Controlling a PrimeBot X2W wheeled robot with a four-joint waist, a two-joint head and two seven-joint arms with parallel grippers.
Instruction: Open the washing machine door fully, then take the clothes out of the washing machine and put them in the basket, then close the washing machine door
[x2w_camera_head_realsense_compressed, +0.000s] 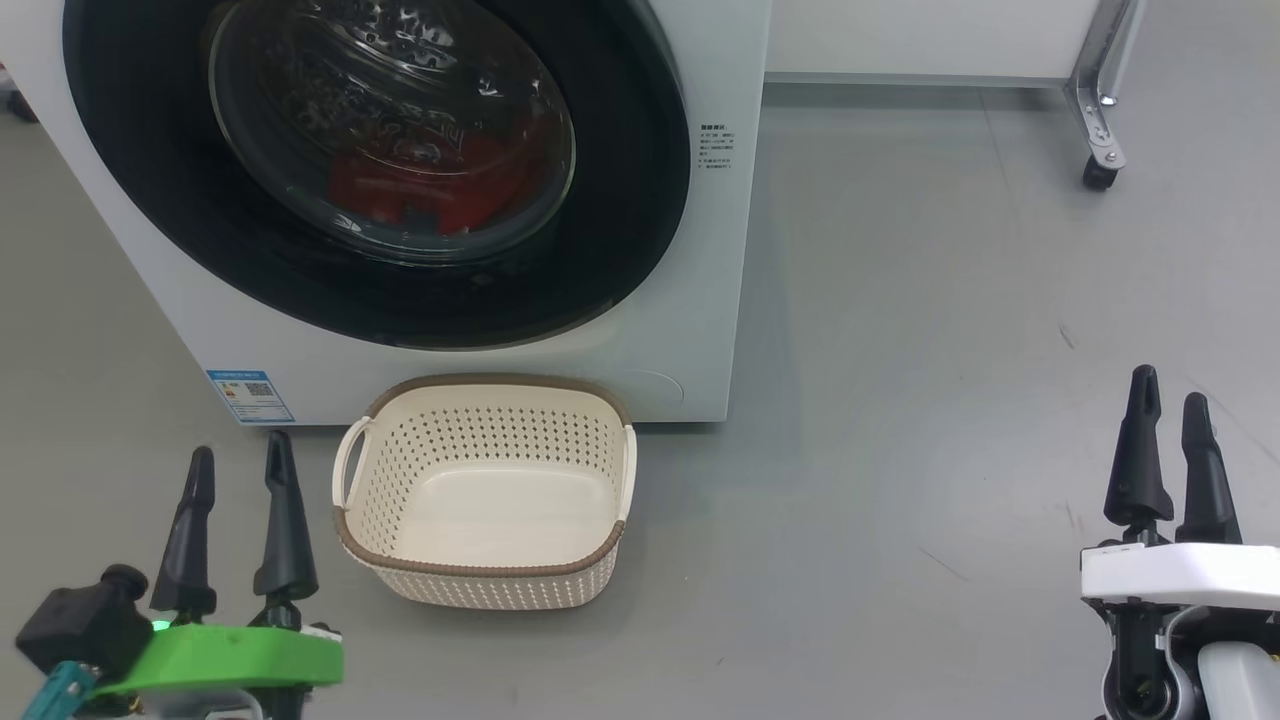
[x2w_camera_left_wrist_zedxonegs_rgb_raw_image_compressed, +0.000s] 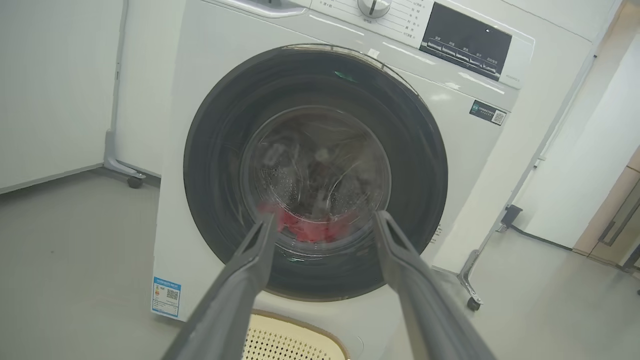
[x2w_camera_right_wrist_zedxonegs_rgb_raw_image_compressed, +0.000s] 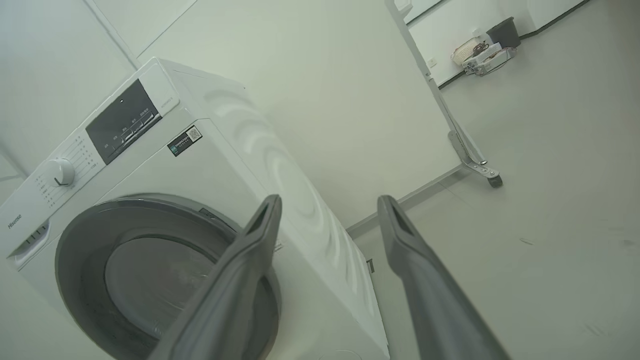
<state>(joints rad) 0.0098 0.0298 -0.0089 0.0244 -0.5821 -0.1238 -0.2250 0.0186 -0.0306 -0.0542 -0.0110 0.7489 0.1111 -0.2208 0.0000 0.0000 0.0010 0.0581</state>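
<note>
Door (x2w_camera_head_realsense_compressed: 625, 200) shut, red clothes (x2w_camera_head_realsense_compressed: 440, 190) seemingly inside, left claw (x2w_camera_head_realsense_compressed: 240, 447) and right claw (x2w_camera_head_realsense_compressed: 1170, 386) wide.

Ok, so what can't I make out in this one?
- The clothes: in the head view they sit behind glare on the washing machine door glass, so piece count and lettering are unreadable. They are blurred in the left wrist view.
- Door's upper part: head view, cut off by the top edge.
- The basket: left wrist view, cut off by the bottom edge.
- Control panel text: right wrist view, too small.
</note>
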